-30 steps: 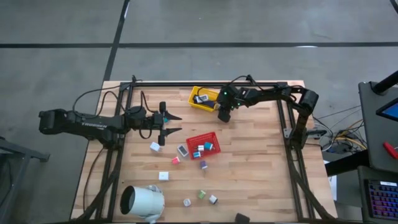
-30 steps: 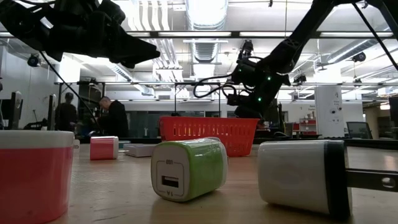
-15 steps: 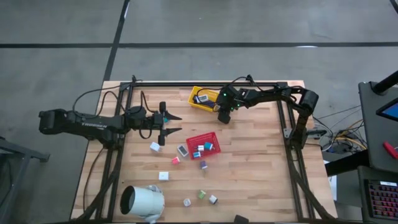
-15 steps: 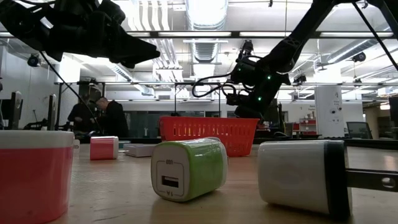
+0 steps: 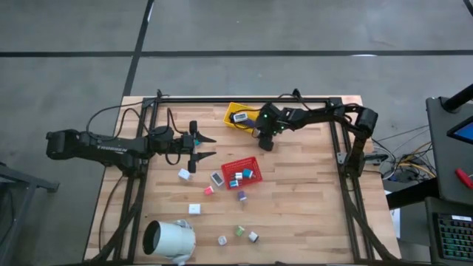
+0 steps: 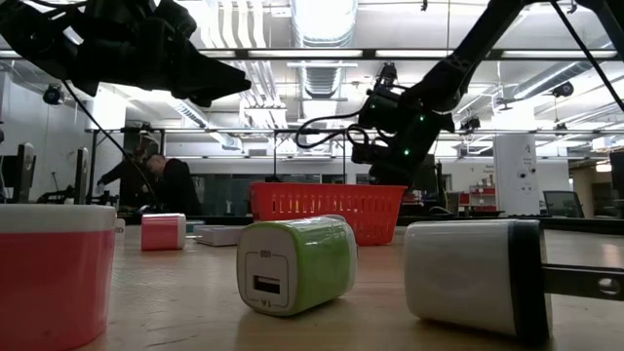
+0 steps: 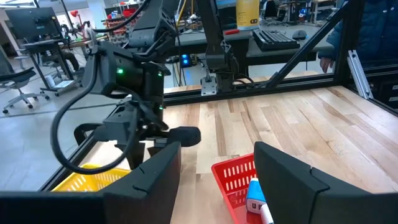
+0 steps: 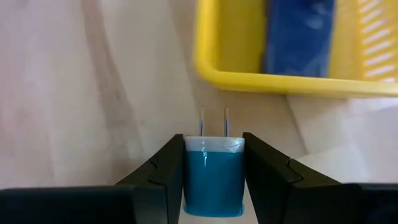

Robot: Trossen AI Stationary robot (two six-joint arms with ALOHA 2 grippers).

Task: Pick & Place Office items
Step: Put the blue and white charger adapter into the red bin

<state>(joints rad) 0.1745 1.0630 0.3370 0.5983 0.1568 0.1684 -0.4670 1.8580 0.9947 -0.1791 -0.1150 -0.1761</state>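
Note:
The office items are small blocky chargers. Several lie loose on the near half of the table, among them a green one (image 6: 295, 263), a white one (image 6: 473, 275) and a pink one (image 5: 208, 190); others sit in the red tray (image 5: 242, 172). My right gripper (image 5: 264, 142) hangs beside the yellow tray (image 5: 240, 116), shut on a teal charger (image 8: 213, 180). My left gripper (image 5: 213, 146) hovers open to the left of the red tray, holding nothing. My right gripper pinches the teal charger by two opposite side faces (image 8: 188, 177), one finger (image 8: 155, 177) on each. The fingers come from above, pointing down. The charger's white end and two metal prongs (image 8: 213, 121) stick out past the fingertips toward the table, and it is held close to it.
A navy item (image 8: 298, 37) lies in the yellow tray. A large white cylinder (image 5: 168, 240) lies on its side at the near left corner. A dark metal frame (image 5: 340, 140) borders the table. People stand in the room behind (image 6: 171, 185). Bare wood stretches right of the red tray.
My right gripper, with the teal charger held shut in it, has moved a short way toward the table's near edge, away from the yellow tray. The left arm has stayed still.

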